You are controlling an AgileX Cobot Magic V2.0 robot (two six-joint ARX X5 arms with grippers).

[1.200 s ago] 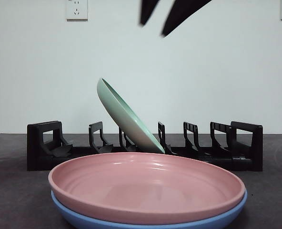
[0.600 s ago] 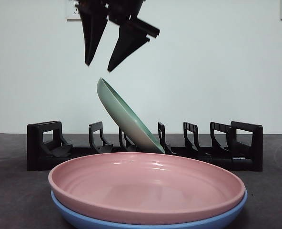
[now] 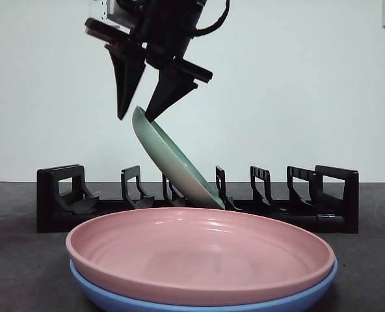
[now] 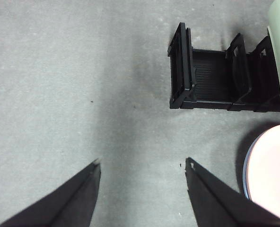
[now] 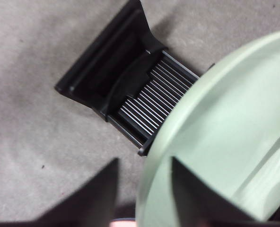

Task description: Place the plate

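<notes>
A pale green plate (image 3: 173, 162) leans tilted in a slot of the black dish rack (image 3: 56, 201). My right gripper (image 3: 135, 117) is open at the plate's upper rim, one jaw on each side of it. In the right wrist view the green plate (image 5: 225, 142) fills the right part of the frame and its rim runs between the jaws of my right gripper (image 5: 144, 163), over the rack's end (image 5: 111, 80). My left gripper (image 4: 142, 163) is open and empty over bare table, away from the rack (image 4: 196, 80).
A pink plate (image 3: 199, 253) lies stacked on a blue plate (image 3: 114, 299) at the table's front, close to the camera. The same stack shows in the left wrist view (image 4: 272, 170). The rack has several empty slots to the right of the green plate.
My right gripper has come down from the top of the front view and moved left, from above the plate to straddling its upper rim. The plates have not moved.
</notes>
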